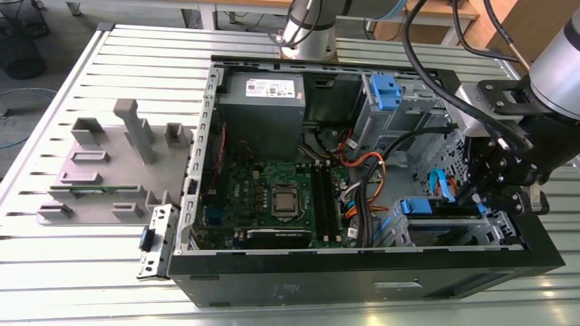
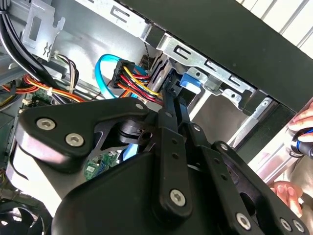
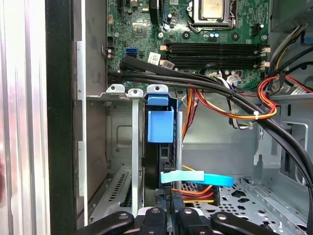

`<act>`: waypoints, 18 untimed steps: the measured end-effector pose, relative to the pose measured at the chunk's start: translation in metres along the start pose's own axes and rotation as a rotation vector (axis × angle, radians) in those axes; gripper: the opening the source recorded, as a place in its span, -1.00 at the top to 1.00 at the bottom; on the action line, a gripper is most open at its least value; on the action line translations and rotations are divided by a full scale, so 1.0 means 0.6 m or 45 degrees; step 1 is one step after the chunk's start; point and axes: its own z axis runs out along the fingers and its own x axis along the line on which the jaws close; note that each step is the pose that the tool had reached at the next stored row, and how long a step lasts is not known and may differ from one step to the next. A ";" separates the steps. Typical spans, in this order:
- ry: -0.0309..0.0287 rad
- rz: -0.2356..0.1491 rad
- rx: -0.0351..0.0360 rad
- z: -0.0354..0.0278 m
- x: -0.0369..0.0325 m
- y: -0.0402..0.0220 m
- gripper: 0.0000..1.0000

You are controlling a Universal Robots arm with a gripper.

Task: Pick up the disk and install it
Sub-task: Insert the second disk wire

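Note:
The disk point(image 3: 160, 125) stands on edge in the metal drive cage point(image 3: 117, 147), its blue carrier tab uppermost; in the exterior view the disk point(image 1: 426, 206) sits in that cage at the near right corner of the open computer case. My gripper point(image 3: 169, 196) is lowered into the case right over it. Its two black fingers stand slightly apart, the tips at the disk's narrow edge beside a light blue cable point(image 3: 205, 178). In the second wrist view the gripper point(image 2: 169, 95) points at the blue tab point(image 2: 191, 81).
Thick black cables point(image 3: 205, 83) and bundles of coloured wires point(image 3: 244, 115) cross the case just beside the cage. The motherboard point(image 1: 281, 197) and a grey power supply point(image 1: 265, 95) fill the left half. A person's hand point(image 2: 299, 131) is outside the case wall. A grey fixture plate point(image 1: 100, 170) lies on the exterior view's left.

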 end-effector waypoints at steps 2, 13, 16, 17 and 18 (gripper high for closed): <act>0.0008 0.000 0.0000 0.001 0.000 0.000 0.68; 0.0008 0.000 0.0000 0.004 0.000 0.000 0.68; -0.0003 0.000 0.0000 0.005 0.000 0.001 0.65; 0.0001 0.000 -0.0001 0.005 0.000 0.001 0.54; 0.0008 0.000 0.0000 0.004 0.000 0.001 0.54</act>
